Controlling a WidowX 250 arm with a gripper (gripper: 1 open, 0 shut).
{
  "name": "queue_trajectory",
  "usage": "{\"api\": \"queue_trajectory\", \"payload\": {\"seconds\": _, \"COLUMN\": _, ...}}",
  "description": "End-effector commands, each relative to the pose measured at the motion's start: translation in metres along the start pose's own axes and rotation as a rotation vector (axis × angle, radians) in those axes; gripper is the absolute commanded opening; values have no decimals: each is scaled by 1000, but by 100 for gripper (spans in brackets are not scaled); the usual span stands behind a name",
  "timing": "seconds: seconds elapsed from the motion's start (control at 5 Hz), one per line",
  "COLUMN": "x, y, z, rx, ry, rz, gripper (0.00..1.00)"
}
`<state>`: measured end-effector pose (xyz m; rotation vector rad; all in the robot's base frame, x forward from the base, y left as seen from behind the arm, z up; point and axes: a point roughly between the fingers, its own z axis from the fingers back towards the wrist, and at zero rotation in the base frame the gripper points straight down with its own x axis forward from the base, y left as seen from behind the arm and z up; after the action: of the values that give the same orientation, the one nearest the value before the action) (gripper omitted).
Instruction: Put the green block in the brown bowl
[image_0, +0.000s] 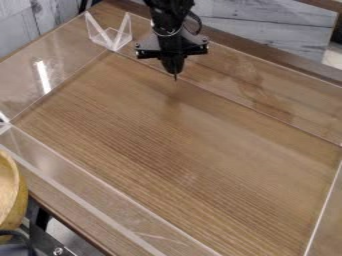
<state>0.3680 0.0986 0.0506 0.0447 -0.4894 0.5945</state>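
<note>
My gripper (173, 70) hangs over the far middle of the wooden table, its black fingers pressed together and pointing down, with nothing visible between them. Only a curved slice of the brown bowl (10, 190) shows at the lower left edge, outside the clear wall. The green block is out of view.
A low clear plastic wall (107, 205) fences the wooden tabletop (187, 140) on all sides. A clear folded stand (107, 32) sits at the far left corner. A pale wood-patterned wall (287, 30) runs behind the table.
</note>
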Motion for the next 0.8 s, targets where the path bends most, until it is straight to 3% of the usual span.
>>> {"api": "queue_trajectory", "payload": {"seconds": 0.0, "x": 22, "y": 0, "z": 14, "rx": -19, "ry": -60, "rz": 14, "gripper": 0}}
{"api": "queue_trajectory", "payload": {"seconds": 0.6, "x": 26, "y": 4, "z": 12, "rx": -18, "ry": -43, "rz": 23, "gripper": 0}}
